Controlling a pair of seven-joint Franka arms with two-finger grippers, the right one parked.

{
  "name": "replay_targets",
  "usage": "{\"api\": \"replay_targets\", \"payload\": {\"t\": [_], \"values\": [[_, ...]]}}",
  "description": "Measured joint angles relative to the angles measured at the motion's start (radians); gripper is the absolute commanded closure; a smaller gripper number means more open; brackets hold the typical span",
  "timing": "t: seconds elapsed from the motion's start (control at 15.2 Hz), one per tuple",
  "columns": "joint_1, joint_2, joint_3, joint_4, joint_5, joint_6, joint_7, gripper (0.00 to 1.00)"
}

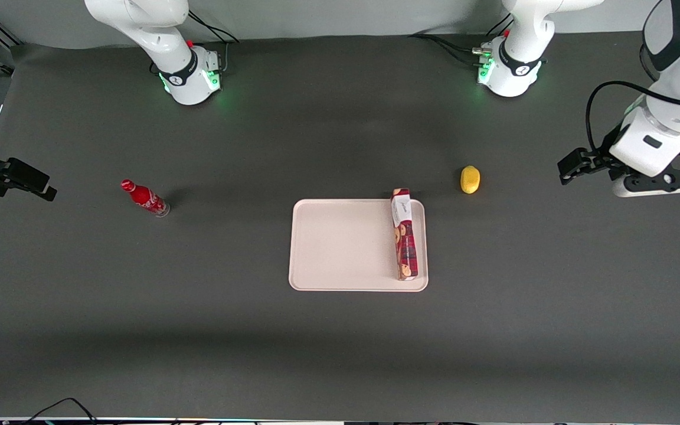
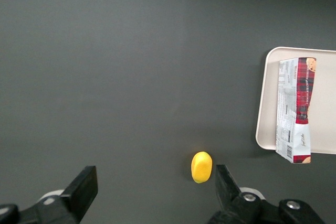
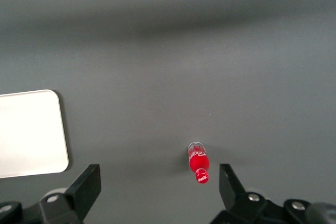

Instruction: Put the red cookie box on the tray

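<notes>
The red cookie box point(image 1: 404, 242) stands on its long narrow side on the pale pink tray point(image 1: 340, 245), along the tray's edge toward the working arm's end. Its white-label end points away from the front camera. The left wrist view shows the box's white-label end reaching over the tray's rim point(image 2: 266, 103). My gripper point(image 1: 661, 186) hangs raised over bare table toward the working arm's end, well apart from the tray. In the wrist view the gripper point(image 2: 156, 184) is open, with nothing between its fingers.
A small yellow lemon-like object point(image 1: 470, 179) lies on the table between the tray and my gripper, also seen as the yellow object point(image 2: 201, 167) below the wrist camera. A small red soda bottle point(image 1: 145, 198) lies toward the parked arm's end.
</notes>
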Motion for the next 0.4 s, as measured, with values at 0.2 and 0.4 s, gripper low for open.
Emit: {"api": "replay_targets", "payload": {"t": [0.2,0.4], "values": [[-0.079,-0.004,0.081,0.000,0.001,0.000,0.000,0.00],[-0.081,-0.004,0.098,0.000,0.002,0.003,0.006,0.00]]}}
